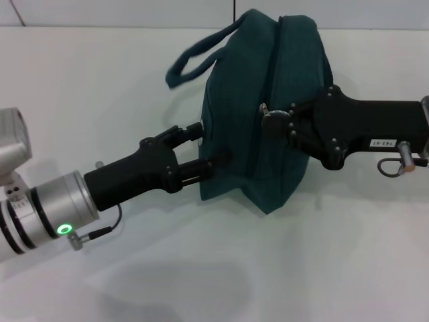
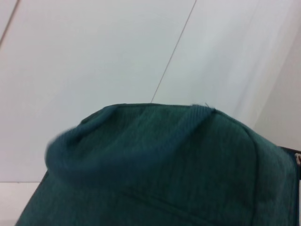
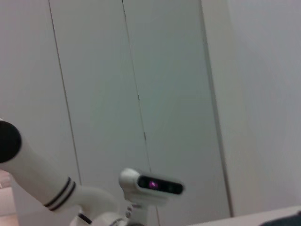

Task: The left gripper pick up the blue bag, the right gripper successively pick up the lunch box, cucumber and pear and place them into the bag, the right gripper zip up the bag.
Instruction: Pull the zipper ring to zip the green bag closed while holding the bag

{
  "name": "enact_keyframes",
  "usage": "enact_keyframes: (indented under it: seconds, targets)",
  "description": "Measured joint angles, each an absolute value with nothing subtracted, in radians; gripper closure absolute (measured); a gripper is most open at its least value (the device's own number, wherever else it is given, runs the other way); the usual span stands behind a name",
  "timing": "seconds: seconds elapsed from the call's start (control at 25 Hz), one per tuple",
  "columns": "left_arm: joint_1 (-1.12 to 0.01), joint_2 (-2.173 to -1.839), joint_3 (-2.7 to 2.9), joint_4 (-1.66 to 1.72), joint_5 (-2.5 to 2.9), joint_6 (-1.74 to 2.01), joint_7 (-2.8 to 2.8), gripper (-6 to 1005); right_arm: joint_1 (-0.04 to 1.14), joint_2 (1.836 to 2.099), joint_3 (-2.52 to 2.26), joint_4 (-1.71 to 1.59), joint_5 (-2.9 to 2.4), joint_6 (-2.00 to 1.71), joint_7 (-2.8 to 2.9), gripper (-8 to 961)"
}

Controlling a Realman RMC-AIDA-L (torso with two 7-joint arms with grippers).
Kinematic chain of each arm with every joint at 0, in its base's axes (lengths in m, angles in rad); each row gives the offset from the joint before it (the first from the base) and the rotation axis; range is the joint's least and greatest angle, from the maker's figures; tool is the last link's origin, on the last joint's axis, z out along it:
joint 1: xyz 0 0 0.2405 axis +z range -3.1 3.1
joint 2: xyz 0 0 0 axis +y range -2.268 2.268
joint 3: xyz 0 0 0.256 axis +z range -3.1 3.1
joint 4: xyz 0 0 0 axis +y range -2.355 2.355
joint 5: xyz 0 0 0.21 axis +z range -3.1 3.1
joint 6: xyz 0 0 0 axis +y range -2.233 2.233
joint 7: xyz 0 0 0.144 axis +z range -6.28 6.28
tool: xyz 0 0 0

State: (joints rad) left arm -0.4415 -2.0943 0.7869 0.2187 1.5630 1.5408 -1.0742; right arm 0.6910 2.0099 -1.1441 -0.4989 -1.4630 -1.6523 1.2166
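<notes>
**Figure: Both grippers at the blue bag, zip seam uppermost**

Nearest the robot, on the left, the left gripper (image 1: 204,149) reached in from its silver wrist; its two fingers stood wide apart against the left face of the blue bag (image 1: 251,144), and they pinched no fold of fabric. Beyond and to the right, the right gripper (image 1: 273,121) lay across the bag's right face with its tip close to the zip seam (image 1: 276,57); its jaws looked drawn together, though what, if anything, they clamped could not be told. The bag stood on the white table (image 1: 201,268), at centre, its seam apparently shut along the visible length, one strap handle (image 1: 194,57) drooping to the far left.

Handling, as a judgement: the fabric was soft and yielded readily, as its rounded bulge in the left wrist view (image 2: 164,160) suggested, so a side wall would buckle under a pinch; a handle or the stiffer zip edge offered a firmer hold.

Contents: the interior was hidden; lunch box, cucumber and pear appeared in no view, so presumably they were inside.
</notes>
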Motion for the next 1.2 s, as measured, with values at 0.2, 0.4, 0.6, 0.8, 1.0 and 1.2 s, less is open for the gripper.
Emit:
enact_keyframes:
  seconds: [0.2,0.4,0.6,0.8,1.0,1.2]
  targets:
    - [-0.423,-2.092,0.8,0.256,1.558,1.553,-1.093,114,0.677,2.008,-1.144,-0.498,-1.471,-1.602,1.219,947]
    - [-0.41,-2.092,0.796,0.274,1.554,1.602,-1.098,114,0.661,2.009,-1.131,-0.5,-1.469,-1.569,1.213,947]
    - [-0.415,-2.093,0.8,0.289,1.554,1.629,-1.139,114,0.661,2.009,-1.131,-0.5,-1.466,-1.566,1.212,947]
    - [-0.419,-2.1,0.799,0.274,1.553,1.617,-1.145,114,0.662,2.01,-1.13,-0.5,-1.465,-1.565,1.212,947]
    - [-0.427,-2.103,0.797,0.248,1.548,1.585,-1.143,114,0.666,2.013,-1.135,-0.5,-1.465,-1.584,1.21,947]
    - [-0.433,-2.103,0.8,0.236,1.536,1.553,-1.138,115,0.667,2.016,-1.139,-0.5,-1.465,-1.604,1.208,947]
